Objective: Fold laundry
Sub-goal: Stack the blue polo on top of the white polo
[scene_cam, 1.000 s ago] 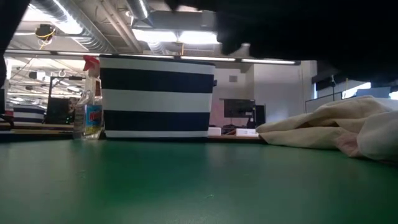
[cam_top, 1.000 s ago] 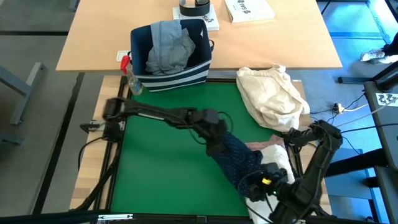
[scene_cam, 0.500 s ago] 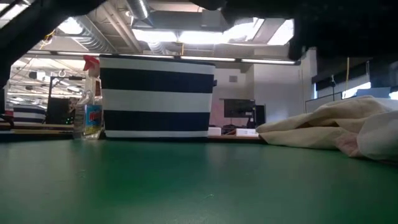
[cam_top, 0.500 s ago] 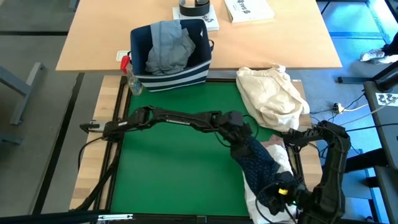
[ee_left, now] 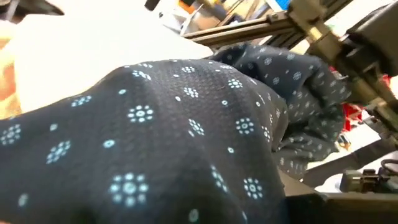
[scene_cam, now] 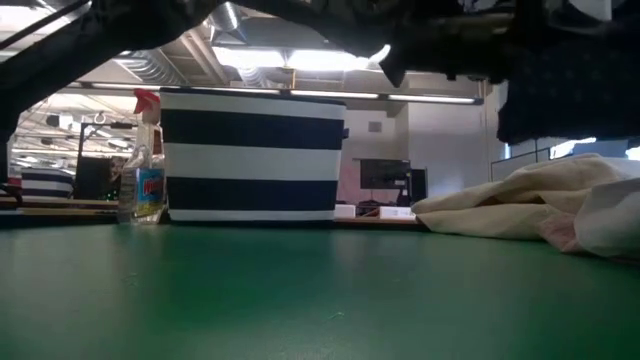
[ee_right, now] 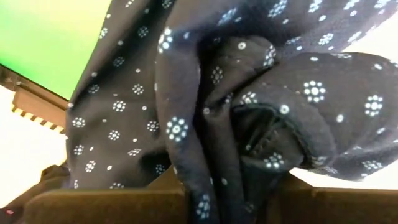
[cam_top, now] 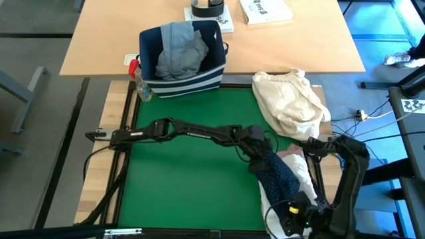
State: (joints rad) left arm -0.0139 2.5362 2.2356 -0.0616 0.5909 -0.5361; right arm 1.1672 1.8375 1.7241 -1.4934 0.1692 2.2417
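— Jaws? Both look pinched on the navy dotted shirt (cam_top: 277, 178): the left gripper (cam_top: 260, 159) at its upper end, the right gripper (cam_top: 297, 214) at the lower.

— So the shirt runs lengthwise between the two jaws, above the white shirt (cam_top: 272, 211) and pink top (cam_top: 290, 157), off the green mat's (cam_top: 192, 179) edge?

— Yes (neither arm is nearer). The fingertips themselves are buried in cloth, so the exact hold is hard to see.
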